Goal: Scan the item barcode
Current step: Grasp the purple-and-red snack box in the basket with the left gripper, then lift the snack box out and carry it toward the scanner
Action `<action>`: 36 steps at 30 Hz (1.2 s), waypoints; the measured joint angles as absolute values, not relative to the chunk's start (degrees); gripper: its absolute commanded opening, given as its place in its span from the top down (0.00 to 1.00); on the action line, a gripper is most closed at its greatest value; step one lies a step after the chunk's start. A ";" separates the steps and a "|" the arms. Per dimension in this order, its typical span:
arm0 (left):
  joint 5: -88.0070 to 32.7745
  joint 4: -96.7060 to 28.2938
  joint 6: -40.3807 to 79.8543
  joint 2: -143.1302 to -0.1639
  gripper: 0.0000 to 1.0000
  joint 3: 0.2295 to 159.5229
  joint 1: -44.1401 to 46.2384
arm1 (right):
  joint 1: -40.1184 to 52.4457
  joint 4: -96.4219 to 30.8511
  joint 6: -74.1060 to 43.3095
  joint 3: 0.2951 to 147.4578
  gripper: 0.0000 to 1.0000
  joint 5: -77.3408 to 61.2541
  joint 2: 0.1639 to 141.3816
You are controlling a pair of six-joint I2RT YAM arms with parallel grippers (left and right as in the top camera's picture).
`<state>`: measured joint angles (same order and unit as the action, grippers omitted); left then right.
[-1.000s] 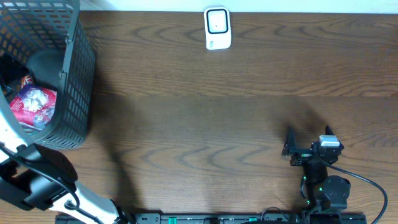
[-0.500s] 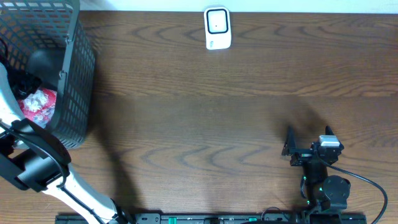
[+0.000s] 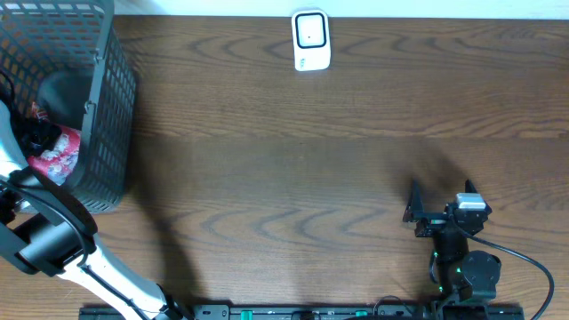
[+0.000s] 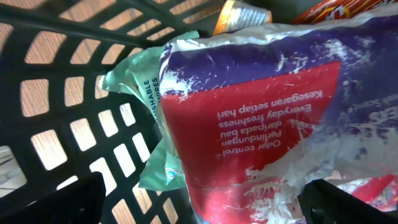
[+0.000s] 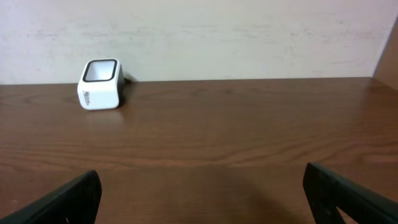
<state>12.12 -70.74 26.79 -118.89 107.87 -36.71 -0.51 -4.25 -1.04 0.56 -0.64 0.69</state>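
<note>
Two arms, split roles. Left gripper (image 4: 199, 202) down inside basket (image 3: 111, 107), jaws wide apart, straddling red-and-purple packet (image 4: 261, 118), nothing clamped yet. Packet lies atop heap, green pouch (image 4: 134, 93) beside it. Right gripper (image 5: 202, 196) parked well above near table edge, jaws apart, empty, facing scanner (image 3: 310, 40) across table. Likely next: close on packet, lift clear for scanning.

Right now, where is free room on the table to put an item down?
The wide middle of the table is bare, between the basket, the scanner and the right gripper. The basket is crowded: packs and the left gripper fill it.
</note>
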 measured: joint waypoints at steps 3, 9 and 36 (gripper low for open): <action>11.00 -68.60 25.41 -118.89 0.02 106.48 -36.71 | -0.51 -4.25 -1.04 0.56 0.01 -0.64 0.69; 8.91 -65.23 23.73 -118.89 0.07 102.32 -36.71 | -0.51 -4.25 -1.04 0.56 0.01 -0.67 0.69; 1.13 -56.71 24.69 -99.29 0.93 99.13 -36.71 | -0.51 -4.25 -1.04 0.56 0.01 -0.64 0.69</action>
